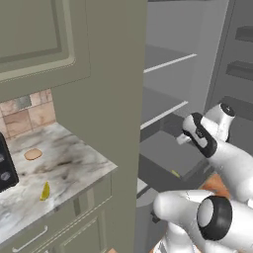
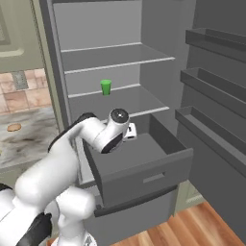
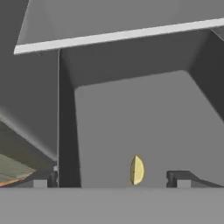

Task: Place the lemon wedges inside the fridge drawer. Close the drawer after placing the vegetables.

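The dark grey fridge drawer point(image 2: 144, 178) stands pulled out, its floor point(image 3: 131, 113) wide under the hand. One yellow lemon wedge point(image 3: 137, 170) lies on that floor, also seen as a small yellow speck point(image 1: 175, 173) near the drawer's front. My gripper point(image 3: 113, 180) hangs open just above the drawer, with its fingertips point(image 3: 181, 177) spread wide to either side of the wedge and not touching it. From the right base the gripper point(image 2: 130, 132) is at the drawer's back left. A second lemon wedge point(image 1: 45, 191) lies on the marble counter point(image 1: 74, 168).
A flat tan disc point(image 1: 33, 154) rests further back on the counter, and a dark appliance point(image 1: 5, 168) stands at its left edge. A green cup point(image 2: 105, 87) stands on a fridge shelf above the drawer. The open fridge door with its racks point(image 2: 211, 81) is on the right.
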